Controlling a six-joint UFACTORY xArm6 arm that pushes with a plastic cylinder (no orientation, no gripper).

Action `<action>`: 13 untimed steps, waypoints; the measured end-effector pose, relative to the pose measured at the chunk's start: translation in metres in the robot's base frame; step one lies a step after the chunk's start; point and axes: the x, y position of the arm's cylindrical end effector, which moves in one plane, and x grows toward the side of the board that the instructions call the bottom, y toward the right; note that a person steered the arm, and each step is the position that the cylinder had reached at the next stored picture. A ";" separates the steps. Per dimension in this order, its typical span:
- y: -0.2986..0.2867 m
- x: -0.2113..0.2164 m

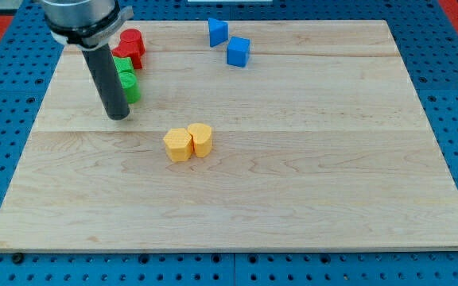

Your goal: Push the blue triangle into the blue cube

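Wooden board [293,199]: rod upright, my tip [118,117] beside green block [127,83].

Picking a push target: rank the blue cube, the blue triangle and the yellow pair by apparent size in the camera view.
1. Yellow pair, two touching blocks, largest; it also sits nearer the view's bottom, which may inflate it.
2. Blue cube.
3. Blue triangle, only slightly smaller than the cube; nearly alike.
My tip is left of all three.

Dark rod descending from the view's top left, nearly upright; my tip [118,117] on the board
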 end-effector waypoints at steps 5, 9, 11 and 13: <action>0.146 -0.011; 0.131 -0.134; 0.084 -0.184; 0.088 -0.232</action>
